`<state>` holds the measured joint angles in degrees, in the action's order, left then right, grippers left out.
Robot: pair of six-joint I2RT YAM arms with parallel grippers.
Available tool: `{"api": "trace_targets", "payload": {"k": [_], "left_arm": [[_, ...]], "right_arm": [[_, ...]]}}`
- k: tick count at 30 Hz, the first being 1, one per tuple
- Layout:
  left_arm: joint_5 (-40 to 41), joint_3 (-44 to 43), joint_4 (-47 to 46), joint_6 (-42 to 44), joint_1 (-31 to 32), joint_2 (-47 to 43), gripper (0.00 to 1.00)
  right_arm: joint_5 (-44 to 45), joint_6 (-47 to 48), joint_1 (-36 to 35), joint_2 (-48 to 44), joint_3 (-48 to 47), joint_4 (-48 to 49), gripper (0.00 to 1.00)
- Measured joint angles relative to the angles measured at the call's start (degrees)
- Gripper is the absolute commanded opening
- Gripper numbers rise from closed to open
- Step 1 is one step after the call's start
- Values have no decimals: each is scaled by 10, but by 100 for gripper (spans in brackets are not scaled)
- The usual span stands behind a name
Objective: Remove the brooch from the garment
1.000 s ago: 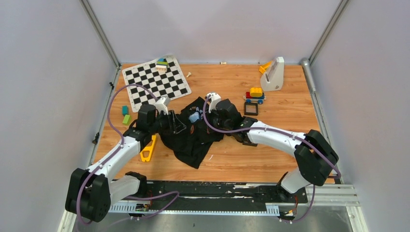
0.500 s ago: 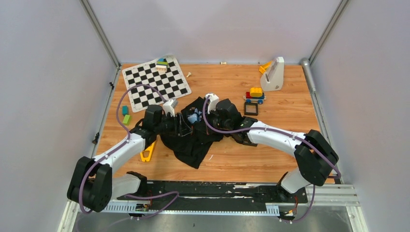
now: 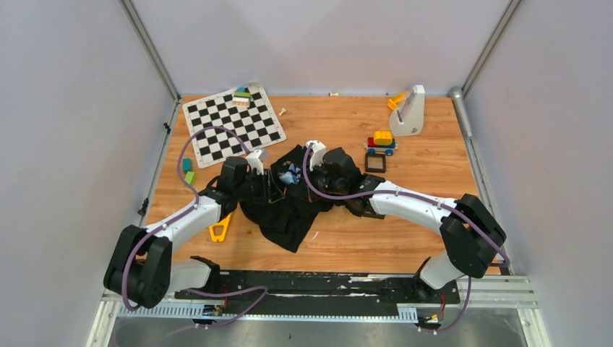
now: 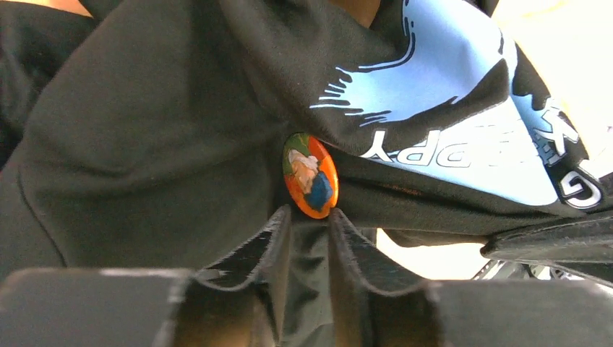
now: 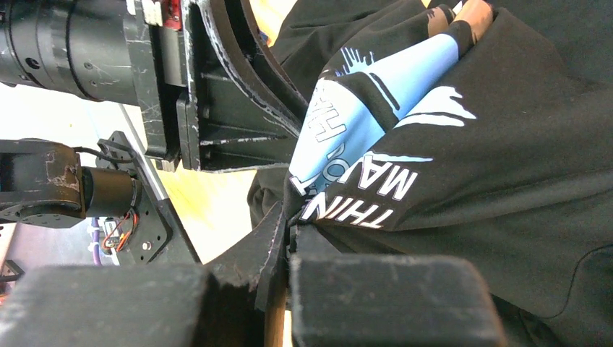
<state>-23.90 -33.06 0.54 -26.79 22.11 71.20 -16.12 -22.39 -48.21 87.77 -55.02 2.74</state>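
Note:
The garment [image 3: 289, 217], a black T-shirt with a light-blue graphic and white lettering, lies bunched at the table's middle. The brooch [image 4: 309, 176] is a small round orange piece with a picture, pinned just below the graphic. My left gripper [image 4: 309, 215] is closed to a narrow gap, and its tips are closing in at the brooch's lower rim. In the top view it [image 3: 277, 185] is over the shirt's left part. My right gripper [image 5: 289, 225] is shut on a fold of the garment [image 5: 506, 166] by the lettering, and it [image 3: 302, 176] holds the cloth lifted opposite the left gripper.
A chessboard mat [image 3: 231, 124] lies at the back left, with small green blocks [image 3: 188, 172] beside it. A yellow tool [image 3: 220, 225] lies left of the shirt. A toy car [image 3: 380, 142], a black square frame [image 3: 375, 163] and a white stand [image 3: 409, 112] are at the back right.
My left arm has come down over the garment, up to the brooch. The right arm has stayed in place, still holding the cloth.

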Motion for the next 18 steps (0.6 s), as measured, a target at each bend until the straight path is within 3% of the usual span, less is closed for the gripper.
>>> {"api": "trace_targets", "payload": {"k": [6, 10, 13, 15, 18], "left_arm": [[27, 1, 4, 4, 0, -41, 15], [35, 1, 4, 8, 0, -57, 14], [37, 1, 5, 13, 0, -57, 37], [35, 1, 4, 18, 0, -57, 47], [21, 1, 2, 18, 0, -51, 53]], "right_arm": [[1, 0, 0, 2, -2, 0, 0], [0, 0, 0, 13, -8, 0, 0], [-1, 0, 0, 21, -10, 0, 0], [-3, 0, 0, 24, -12, -1, 0], [-5, 0, 0, 28, -16, -1, 0]]}}
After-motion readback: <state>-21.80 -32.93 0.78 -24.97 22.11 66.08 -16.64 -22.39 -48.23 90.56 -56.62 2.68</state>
